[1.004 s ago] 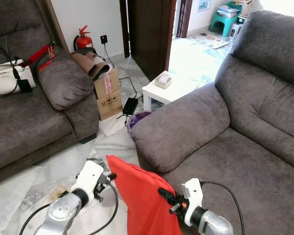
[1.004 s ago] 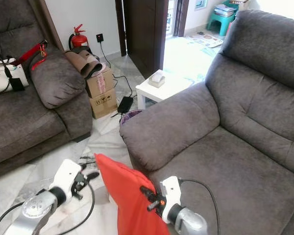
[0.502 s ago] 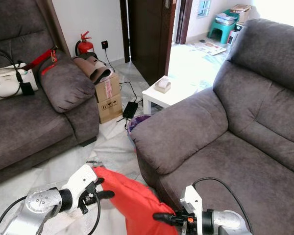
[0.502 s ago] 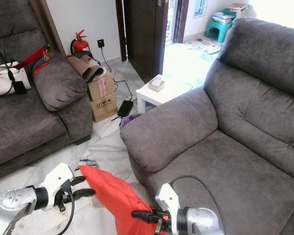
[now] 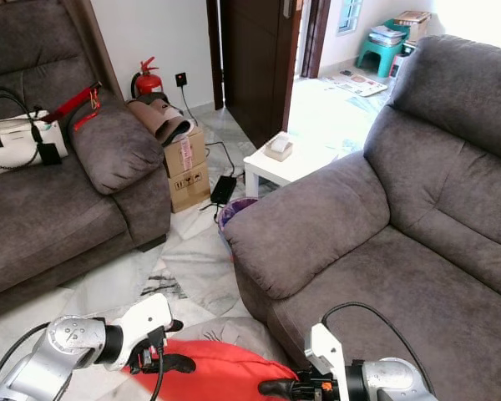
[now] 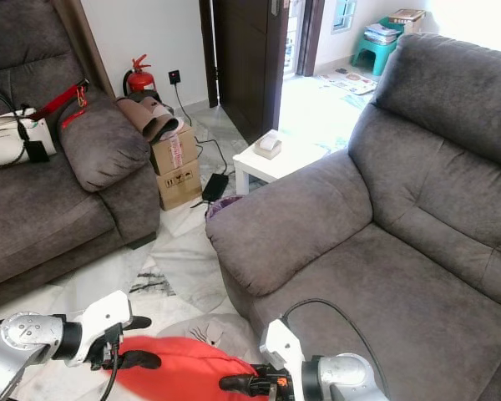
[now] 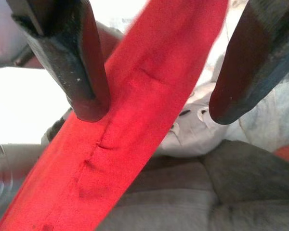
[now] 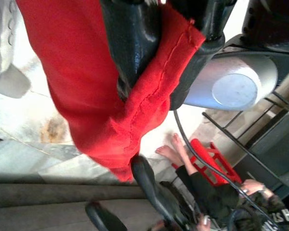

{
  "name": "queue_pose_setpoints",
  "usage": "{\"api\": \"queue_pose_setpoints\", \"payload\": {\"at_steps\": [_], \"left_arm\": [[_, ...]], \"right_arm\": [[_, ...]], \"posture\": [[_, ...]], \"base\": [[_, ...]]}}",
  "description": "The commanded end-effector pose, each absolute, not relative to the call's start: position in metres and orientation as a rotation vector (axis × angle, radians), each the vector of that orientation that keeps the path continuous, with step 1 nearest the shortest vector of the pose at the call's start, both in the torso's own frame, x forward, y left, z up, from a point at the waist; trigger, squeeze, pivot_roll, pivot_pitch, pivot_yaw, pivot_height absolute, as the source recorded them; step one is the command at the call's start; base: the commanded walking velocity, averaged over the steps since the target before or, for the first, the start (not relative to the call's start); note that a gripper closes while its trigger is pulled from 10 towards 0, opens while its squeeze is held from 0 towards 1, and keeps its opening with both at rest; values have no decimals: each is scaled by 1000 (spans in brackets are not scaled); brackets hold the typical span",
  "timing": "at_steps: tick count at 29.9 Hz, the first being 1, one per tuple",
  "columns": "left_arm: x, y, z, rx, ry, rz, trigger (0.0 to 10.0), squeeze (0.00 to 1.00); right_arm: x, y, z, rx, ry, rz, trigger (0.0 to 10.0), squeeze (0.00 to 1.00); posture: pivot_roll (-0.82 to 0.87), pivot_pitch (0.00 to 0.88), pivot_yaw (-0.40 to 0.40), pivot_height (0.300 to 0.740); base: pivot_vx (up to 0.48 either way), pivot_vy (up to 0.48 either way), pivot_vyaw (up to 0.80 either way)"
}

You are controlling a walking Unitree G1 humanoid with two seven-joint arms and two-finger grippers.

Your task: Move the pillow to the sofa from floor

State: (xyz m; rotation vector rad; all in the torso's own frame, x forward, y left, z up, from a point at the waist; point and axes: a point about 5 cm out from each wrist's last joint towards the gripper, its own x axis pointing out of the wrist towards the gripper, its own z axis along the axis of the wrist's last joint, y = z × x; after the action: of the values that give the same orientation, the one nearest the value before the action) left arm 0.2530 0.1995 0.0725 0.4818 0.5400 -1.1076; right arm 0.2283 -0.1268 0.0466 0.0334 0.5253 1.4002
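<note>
Right wrist view: right gripper pinches the red pillow; left gripper straddles it, spread wide.

The red pillow lies low at 6 o'clock, over the marble floor. The left gripper sits at its 9 o'clock edge, fingers spread. The right gripper is at its 3 o'clock edge. The grey sofa fills 3 o'clock; another sofa with a white handbag lies at 10 o'clock.
</note>
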Motion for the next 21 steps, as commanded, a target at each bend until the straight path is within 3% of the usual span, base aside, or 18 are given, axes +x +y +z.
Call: {"api": "queue_pose_setpoints", "payload": {"at_steps": [1,13,19,20,21], "left_arm": [[250,204,66,533,589,-1128,10000,1000],[239,207,39,707,698,-1231,10000,1000],[241,214,25,837,693,-1162,10000,1000],[242,214,21,862,682,-1136,10000,337],[242,214,19,874,672,-1112,10000,0]], "right_arm": [[232,-117,67,43,407,1465,10000,0],[235,-111,76,22,389,1481,10000,0],[235,-111,84,15,366,1493,10000,0],[235,-112,85,12,361,1499,10000,0],[235,-112,87,10,358,1505,10000,0]], "posture": [[83,64,19,740],[85,61,21,740],[81,58,22,740],[81,58,22,740],[78,55,21,740]], "base": [[0,0,0],[0,0,0],[0,0,0],[0,0,0],[0,0,0]]}}
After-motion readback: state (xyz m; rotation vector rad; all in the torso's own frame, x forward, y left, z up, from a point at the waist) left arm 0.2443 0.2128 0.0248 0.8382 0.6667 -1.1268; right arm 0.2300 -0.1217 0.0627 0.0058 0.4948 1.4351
